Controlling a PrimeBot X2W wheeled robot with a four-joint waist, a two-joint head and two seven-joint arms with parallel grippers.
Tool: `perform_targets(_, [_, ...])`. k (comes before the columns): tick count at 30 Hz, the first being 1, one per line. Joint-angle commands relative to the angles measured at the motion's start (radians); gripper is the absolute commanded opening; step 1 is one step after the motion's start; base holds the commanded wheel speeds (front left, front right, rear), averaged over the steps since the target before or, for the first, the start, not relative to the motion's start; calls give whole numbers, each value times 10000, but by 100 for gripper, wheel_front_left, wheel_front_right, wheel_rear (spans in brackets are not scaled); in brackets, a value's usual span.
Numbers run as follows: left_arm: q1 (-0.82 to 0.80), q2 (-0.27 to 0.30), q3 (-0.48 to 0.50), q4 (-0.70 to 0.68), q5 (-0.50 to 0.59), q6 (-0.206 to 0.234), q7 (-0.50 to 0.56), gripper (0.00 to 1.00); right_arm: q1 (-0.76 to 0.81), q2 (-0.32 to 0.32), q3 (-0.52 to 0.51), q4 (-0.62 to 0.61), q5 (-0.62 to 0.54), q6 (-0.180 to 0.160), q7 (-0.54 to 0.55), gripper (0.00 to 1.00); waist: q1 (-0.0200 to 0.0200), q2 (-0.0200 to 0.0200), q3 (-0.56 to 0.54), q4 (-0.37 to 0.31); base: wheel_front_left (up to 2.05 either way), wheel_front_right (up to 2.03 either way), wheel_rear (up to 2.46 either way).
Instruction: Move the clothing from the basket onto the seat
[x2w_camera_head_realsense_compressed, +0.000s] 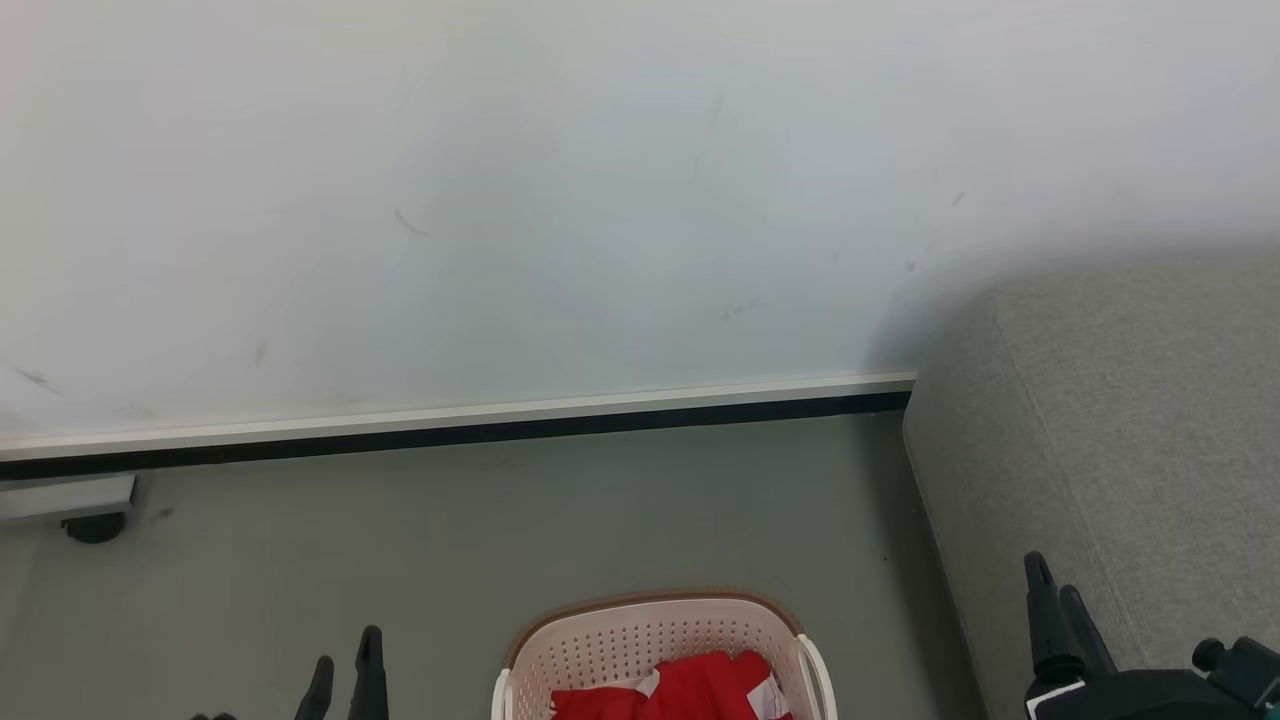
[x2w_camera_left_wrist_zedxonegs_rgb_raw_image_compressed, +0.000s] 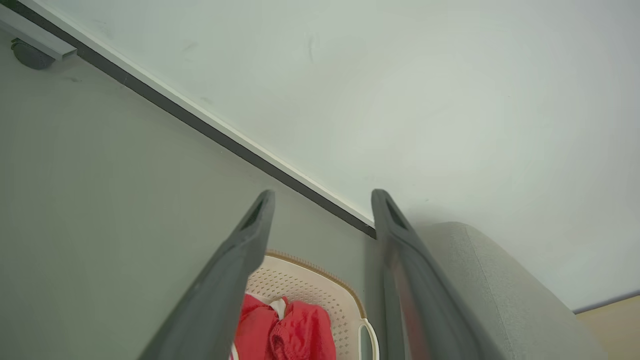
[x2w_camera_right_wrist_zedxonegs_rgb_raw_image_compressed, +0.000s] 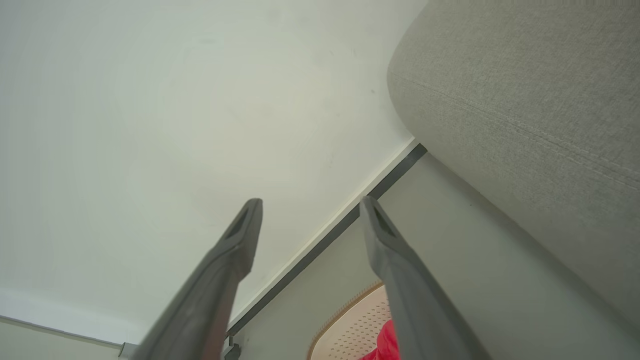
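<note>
**Both end effectors spread and empty; clothing in the basket**

Closest to me in the head view, the left end effector (x2w_camera_head_realsense_compressed: 345, 650) pokes up at 7 o'clock. Its two dark fingers are apart with nothing between them. Its own wrist view agrees, since I can see floor and wall through the gap. The right end effector (x2w_camera_head_realsense_compressed: 1052, 578) rises at 4 o'clock, fingers likewise apart and gripping nothing, in front of the flank of the grey sofa cushion (x2w_camera_head_realsense_compressed: 1120, 420).

Between the two, at 6 o'clock, the cream laundry basket (x2w_camera_head_realsense_compressed: 650, 603) stands on the grey floor (x2w_camera_head_realsense_compressed: 500, 540), partly cut off by the frame's bottom edge. The red clothing (x2w_camera_head_realsense_compressed: 690, 690) lies bunched inside it, with white trim showing. Both end effectors are clear of the basket.

The sofa cushion takes up the 3 to 5 o'clock side, with a rounded edge and a seam along it. A strip of floor separates it from the basket.

Farther back, a dark skirting strip (x2w_camera_head_realsense_compressed: 500, 428) with a pale top runs from 9 o'clock across to the cushion. At 9 o'clock a dark round caster (x2w_camera_head_realsense_compressed: 95, 527) sits under a pale rail. Above the skirting is the scuffed white wall (x2w_camera_head_realsense_compressed: 600, 200).
</note>
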Motion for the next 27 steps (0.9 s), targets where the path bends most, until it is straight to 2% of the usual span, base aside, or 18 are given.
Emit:
perform_targets(1, [90, 97, -66, -56, 402, -19, -123, 100, 56, 20, -15, -210, -385, 4, 71, 100, 0, 0, -27, -5, 0, 0, 0])
perform_targets(27, [452, 381, -142, -322, 3424, 262, -735, 100, 522, 319, 11, -960, -3386, 5, 670, 100, 0, 0, -147, -97, 0, 0, 0])
